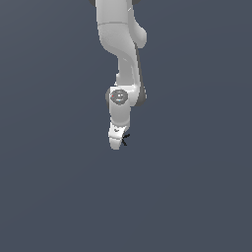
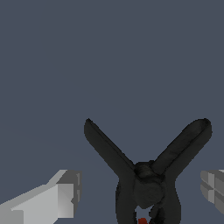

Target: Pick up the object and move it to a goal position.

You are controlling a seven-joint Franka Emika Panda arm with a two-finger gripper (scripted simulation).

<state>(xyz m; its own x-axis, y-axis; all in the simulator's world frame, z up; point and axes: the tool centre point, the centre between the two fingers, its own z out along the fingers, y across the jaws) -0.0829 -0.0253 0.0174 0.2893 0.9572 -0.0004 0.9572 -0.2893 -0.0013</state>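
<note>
Here the arm hangs downward, end effector beside object

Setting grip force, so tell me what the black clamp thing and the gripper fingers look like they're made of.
Black object: looks like matte hard plastic, dull with no glints, though a render leaves that open. Fingers: pale grey, flat-faced, matte, plastic or painted metal; one fingertip shows a ridged pad.

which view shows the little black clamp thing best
The wrist view: the black object fills the lower frame, with two spread arms, a round hub and a red spot, lying between the gripper's fingers, which stand apart from it. The exterior view shows only a tiny dark speck beside the white hand.
</note>
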